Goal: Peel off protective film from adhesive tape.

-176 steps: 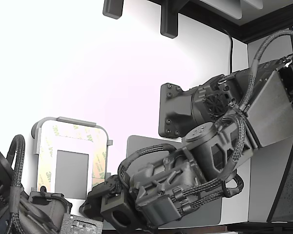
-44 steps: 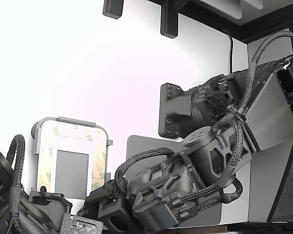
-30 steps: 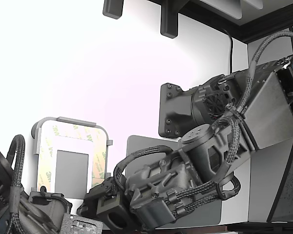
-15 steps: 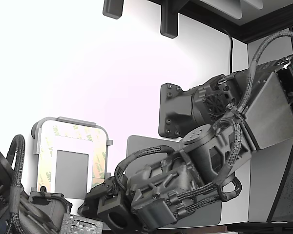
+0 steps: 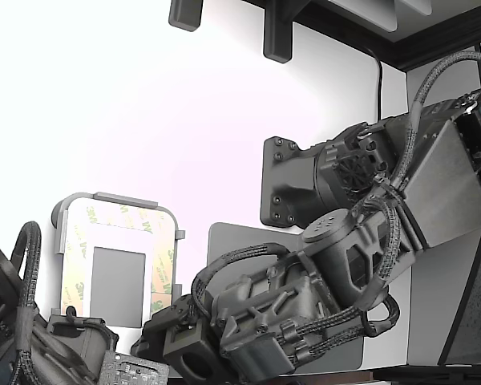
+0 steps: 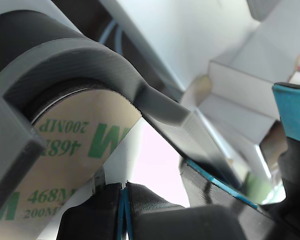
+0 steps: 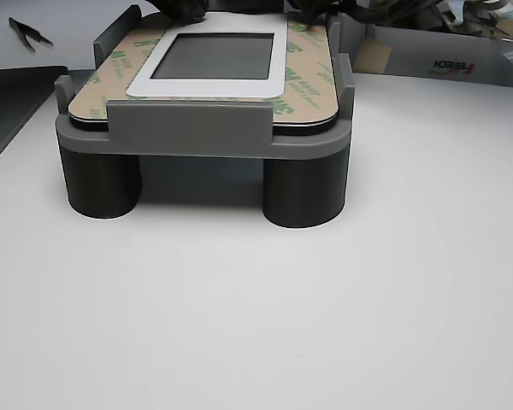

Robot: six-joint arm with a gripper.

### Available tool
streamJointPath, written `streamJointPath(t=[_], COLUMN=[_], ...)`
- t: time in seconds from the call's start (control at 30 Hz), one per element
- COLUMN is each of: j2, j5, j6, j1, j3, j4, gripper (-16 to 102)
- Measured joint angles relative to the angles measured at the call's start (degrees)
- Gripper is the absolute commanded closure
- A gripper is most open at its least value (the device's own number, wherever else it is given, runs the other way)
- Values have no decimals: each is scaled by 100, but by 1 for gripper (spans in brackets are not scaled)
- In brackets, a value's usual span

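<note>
1. Exterior view: the gripper point(image 5: 184, 353) sits low in the picture, just below the lower right corner of the light grey frame point(image 5: 116, 198). Its fingertips are hidden behind the dark wrist body, so how far it is open cannot be told here. The protective film point(image 5: 159, 265) borders a small grey rectangle point(image 5: 117, 286) on three visible sides, its long strips running up and down the picture. A dark grey mat point(image 5: 232, 241) lies to the exterior view's right of the frame, largely covered by the arm. White table point(image 5: 144, 120) lies bare above the frame.

2. Wrist view: the film point(image 6: 70, 165), printed with green letters, fills the rounded corner of the frame point(image 6: 90, 55). Dark fingertips point(image 6: 140, 200) with a blue seam lie close together at the film's edge; whether they pinch it cannot be told.

3. Other view: the frame point(image 7: 197, 132) stands on dark round legs point(image 7: 303, 192), holding the film-faced adhesive tape point(image 7: 312, 85) flat, long axis running away from the camera. Dark gripper parts point(image 7: 184, 10) touch its far edge. Bare white table point(image 7: 256, 316) spreads in front; tweezers point(image 7: 30, 32) lie well apart at the picture's left; a cardboard box point(image 7: 445, 55) stands at the picture's right.
</note>
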Motion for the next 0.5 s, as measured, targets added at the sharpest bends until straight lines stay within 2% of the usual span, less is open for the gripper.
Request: streamJointPath(t=[0.5], j2=[132], j5=[9], j6=[18], j1=[35], j3=[220], j4=[-158], gripper=[96])
